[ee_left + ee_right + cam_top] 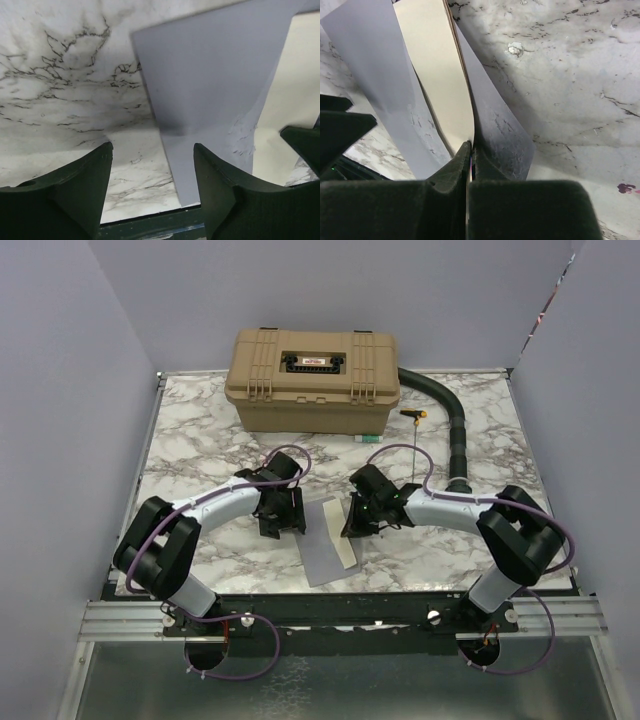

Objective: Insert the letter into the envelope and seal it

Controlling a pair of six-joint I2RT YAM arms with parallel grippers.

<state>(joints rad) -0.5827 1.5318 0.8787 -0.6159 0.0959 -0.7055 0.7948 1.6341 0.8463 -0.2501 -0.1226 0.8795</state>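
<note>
The grey-lavender envelope (322, 558) lies near the table's front edge between the two arms. The letter (340, 530) shows its pale cream side and leans up off the envelope. In the right wrist view the letter (435, 65) stands between the envelope's grey body (375, 65) and its grey flap (495, 125). My right gripper (352, 523) (471, 146) is shut on the letter's near edge, and the flap lies against its right finger. My left gripper (282, 525) (152, 146) is open and empty just above the envelope's left edge (210, 75). Bare table shows past that edge.
A tan hard case (312, 375) stands at the back centre. A black ribbed hose (455, 425) curves down the right side, with a yellow-handled tool (412, 417) beside it. The table's dark front rail (150, 222) runs just below the left fingers.
</note>
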